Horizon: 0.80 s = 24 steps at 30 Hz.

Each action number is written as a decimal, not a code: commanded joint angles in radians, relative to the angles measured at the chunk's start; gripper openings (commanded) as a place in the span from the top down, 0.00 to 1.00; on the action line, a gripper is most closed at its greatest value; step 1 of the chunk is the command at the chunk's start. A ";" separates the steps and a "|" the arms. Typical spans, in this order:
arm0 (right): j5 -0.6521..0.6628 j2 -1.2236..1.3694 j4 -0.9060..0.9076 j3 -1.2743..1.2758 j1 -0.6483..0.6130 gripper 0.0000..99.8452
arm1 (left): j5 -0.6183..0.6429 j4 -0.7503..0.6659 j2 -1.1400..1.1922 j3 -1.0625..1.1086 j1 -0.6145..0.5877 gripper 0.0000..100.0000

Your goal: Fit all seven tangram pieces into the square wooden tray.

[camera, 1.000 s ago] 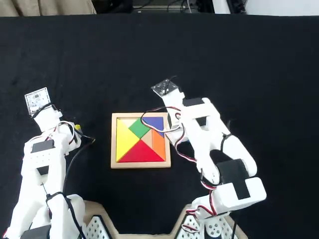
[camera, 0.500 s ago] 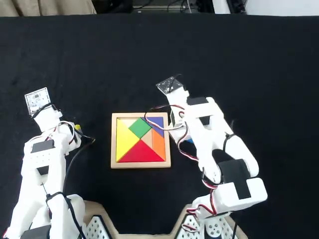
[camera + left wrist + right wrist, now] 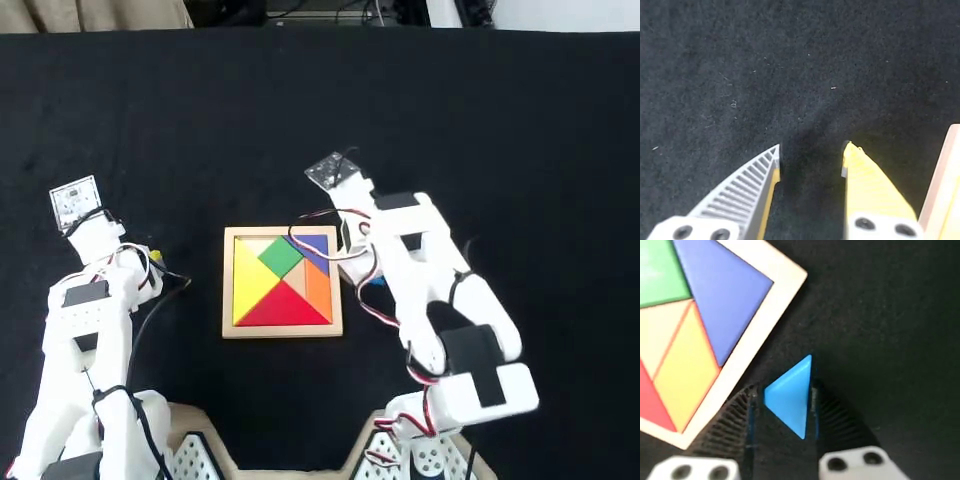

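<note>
Right wrist view, triangle (image 3: 790, 396) — clamped in claw (image 3: 784, 389)

I see my left gripper (image 3: 812, 149) spread apart above the black cloth (image 3: 790, 60); the wooden tray's edge (image 3: 941, 185) is just beside its yellow finger (image 3: 867, 185).

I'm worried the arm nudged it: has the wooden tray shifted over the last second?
No. The tray sits in the same spot as before, judged against the table and its far edge.
</note>
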 commanded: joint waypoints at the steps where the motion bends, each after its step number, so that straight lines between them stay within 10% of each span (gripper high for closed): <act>1: 0.097 -0.084 -0.005 -0.048 -0.002 0.98 | 0.002 -0.014 -0.025 -0.008 0.004 0.79; 10: 0.509 -0.105 0.110 -0.236 -0.262 0.98 | 0.002 -0.014 -0.026 -0.008 0.004 0.79; 24: 0.519 0.386 0.267 -0.797 -0.410 0.98 | 0.009 -0.077 -0.020 0.007 -0.048 0.79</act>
